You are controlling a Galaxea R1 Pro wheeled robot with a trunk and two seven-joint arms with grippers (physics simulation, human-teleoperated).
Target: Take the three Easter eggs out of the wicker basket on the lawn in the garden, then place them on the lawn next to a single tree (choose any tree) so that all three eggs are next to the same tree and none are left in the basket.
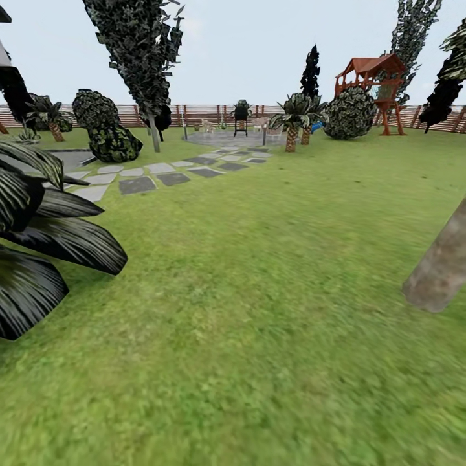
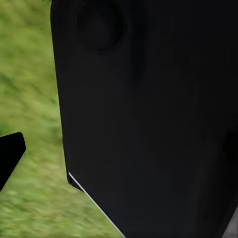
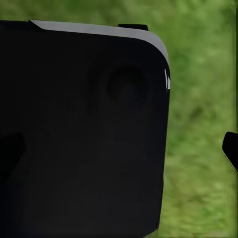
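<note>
While I roll across the lawn [image 1: 259, 310], my head view gives me open grass, a stepping-stone path [image 1: 162, 175] running to a round grey patio [image 1: 226, 138], a wooden fence [image 1: 207, 113] and a red play tower [image 1: 375, 81] far off. A pale-trunked tree with dark shard foliage [image 1: 139, 45] stands beyond the path; a thick brown trunk [image 1: 443, 262] leans in close on my right, and dark palm fronds [image 1: 45, 246] crowd my left. No basket or eggs appear here, so I judge I am searching; next I should turn until the wicker basket shows.

My left wrist view offers a dark body panel [image 2: 148, 124] against blurred grass, and a black tip [image 2: 10, 153] at the edge. I cannot tell whether that pincer is apart or together.

My right wrist view gives a similar black panel [image 3: 84, 134] over grass; again I cannot tell the pincer's state.
</note>
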